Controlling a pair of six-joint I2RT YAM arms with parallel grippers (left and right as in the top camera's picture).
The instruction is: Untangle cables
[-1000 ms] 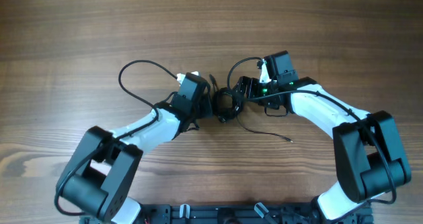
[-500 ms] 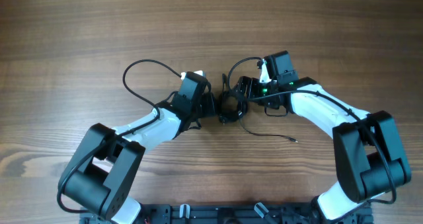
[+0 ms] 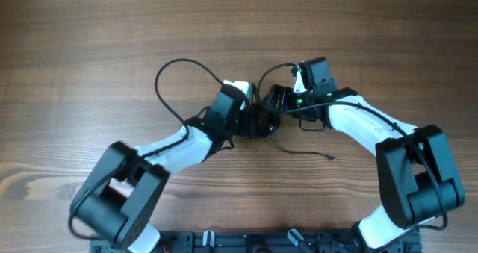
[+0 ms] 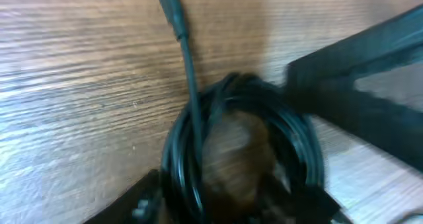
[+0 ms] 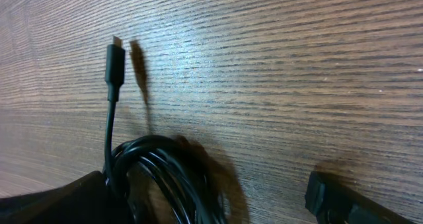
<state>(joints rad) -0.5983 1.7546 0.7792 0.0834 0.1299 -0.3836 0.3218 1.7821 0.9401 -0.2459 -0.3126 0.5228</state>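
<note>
The cables are a small coil of thin black wire (image 3: 263,122) on the wooden table, between my two grippers. One loose strand (image 3: 306,152) trails right to a metallic tip. My left gripper (image 3: 250,121) is at the coil's left side. In the left wrist view the coil (image 4: 244,145) lies between its spread fingers (image 4: 225,207), with a plug end (image 4: 170,6) pointing away; the view is blurred. My right gripper (image 3: 270,107) is at the coil's upper right. In the right wrist view its fingers (image 5: 205,201) are wide apart, with the coil (image 5: 165,178) against the left finger and a plug (image 5: 115,62) lying beyond.
The left arm's own thick black cable (image 3: 168,74) loops over the table to the upper left. The right arm's finger (image 4: 357,85) shows at the right of the left wrist view. The arm bases stand along the front edge (image 3: 246,242).
My left arm has moved right, bringing its gripper up against the coil; its arm cable loop swung right with it. The right arm has stayed in place.
</note>
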